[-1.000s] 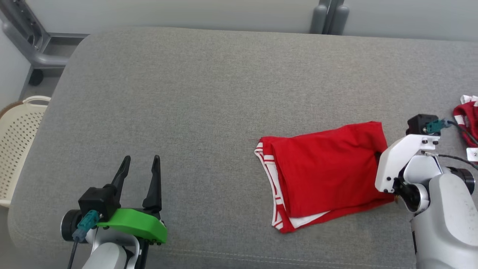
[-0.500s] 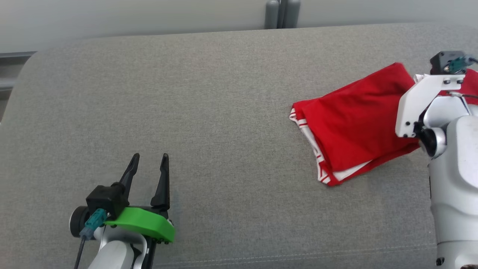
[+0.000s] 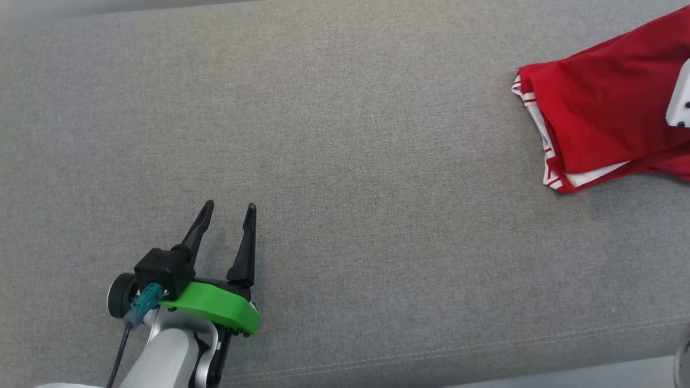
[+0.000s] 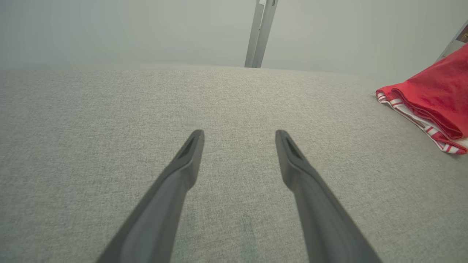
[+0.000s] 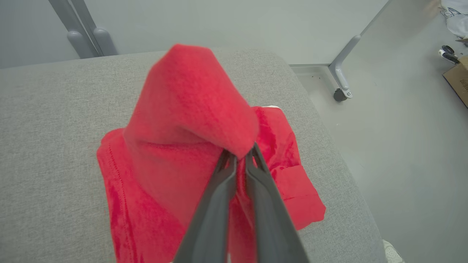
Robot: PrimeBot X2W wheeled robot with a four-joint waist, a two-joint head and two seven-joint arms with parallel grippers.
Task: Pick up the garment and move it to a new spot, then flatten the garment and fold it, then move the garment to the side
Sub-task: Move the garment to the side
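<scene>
Gently, my right gripper [image 5: 239, 157] clamped on the folded red shirt [image 5: 182, 109], I want a low drag so layers ahead don't unfold.

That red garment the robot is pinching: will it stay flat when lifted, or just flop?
Probably floppy: the red garment peaks and droops around the shut right jaws. Likely light, since a thin pinch holds it up. Its fold may slip apart if dragged over the grey cushion.
</scene>
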